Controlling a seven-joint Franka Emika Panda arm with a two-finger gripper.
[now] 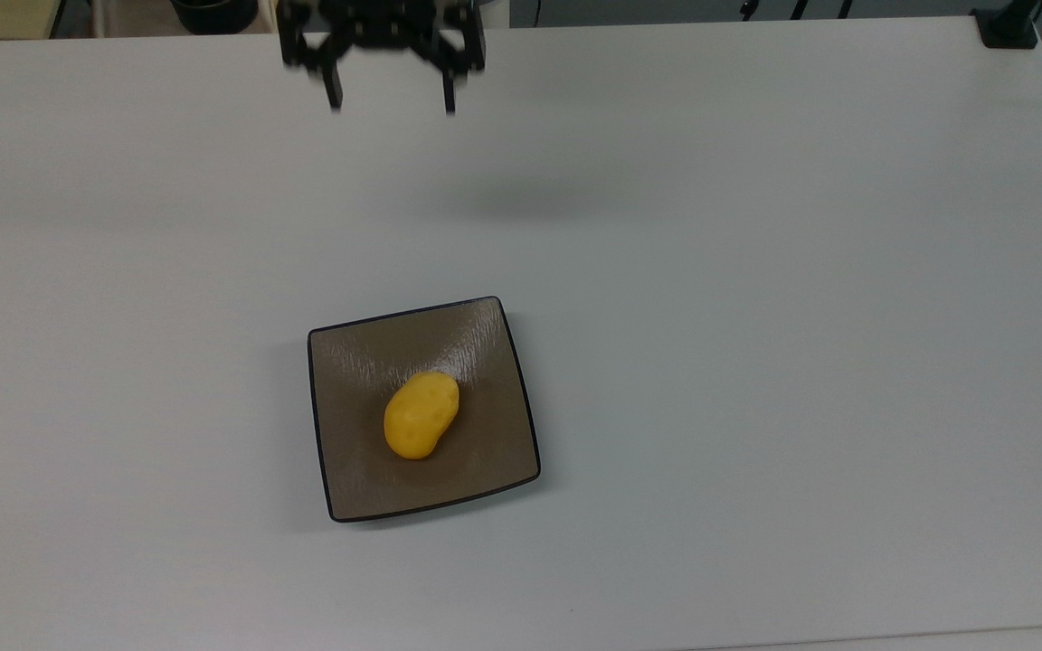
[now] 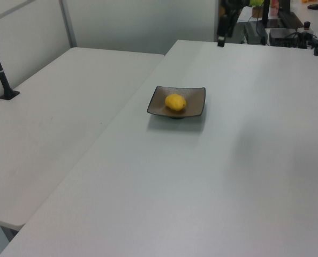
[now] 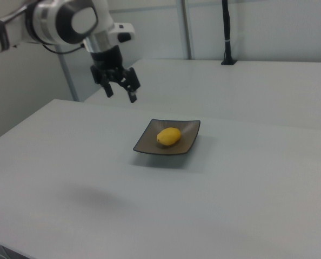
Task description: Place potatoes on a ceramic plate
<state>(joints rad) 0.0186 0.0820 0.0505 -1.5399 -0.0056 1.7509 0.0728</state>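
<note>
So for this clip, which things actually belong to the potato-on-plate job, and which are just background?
Part of the job:
- potato, lying on the plate near its centre
- ceramic plate, brown and square, on the white table
- claw, open, lifted clear of the plate

Just lying about:
- white table
- black post at the far table edge in the right view

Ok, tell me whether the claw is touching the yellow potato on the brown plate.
Apart. The right view shows the open claw raised well away from the yellow potato, which lies alone on the square brown plate.
</note>
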